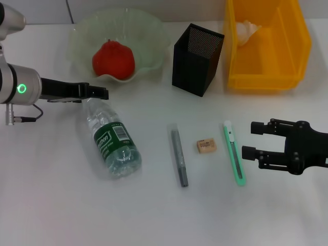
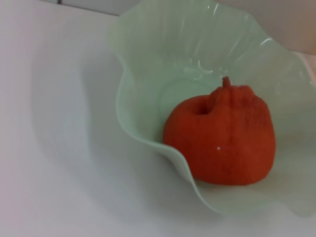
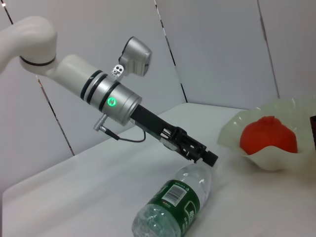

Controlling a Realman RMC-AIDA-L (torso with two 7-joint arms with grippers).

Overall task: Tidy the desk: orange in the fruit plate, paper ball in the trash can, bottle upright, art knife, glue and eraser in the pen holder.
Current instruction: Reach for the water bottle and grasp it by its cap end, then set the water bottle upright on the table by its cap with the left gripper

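Step in hand: righting the bottle (image 1: 114, 143). It lies flat, neck end just under the left gripper (image 1: 102, 93), whose spread cannot be told. Next: descend and grasp. Right gripper (image 1: 249, 140), fingers wide, empty, waits beside the knife (image 1: 234, 152).

A: Nearest the left gripper (image 1: 102, 93)?
B: Bottle (image 1: 114, 145), clear glossy plastic with ribbed walls and a green paper-like label. Just beyond it, the fruit plate (image 1: 154, 36), translucent pale green, glassy and smooth, wavy rim; the orange (image 1: 113, 59) in it is matt and dimpled.

A: By the right gripper (image 1: 252, 139)?
B: Matt black plastic fingers. Beside them, the art knife (image 1: 234, 152), smooth green plastic. Farther off: eraser (image 1: 206, 146), dull tan; glue (image 1: 179, 157), grey matt stick; pen holder (image 1: 197, 59), black metal mesh; trash can (image 1: 266, 48), glossy yellow plastic.
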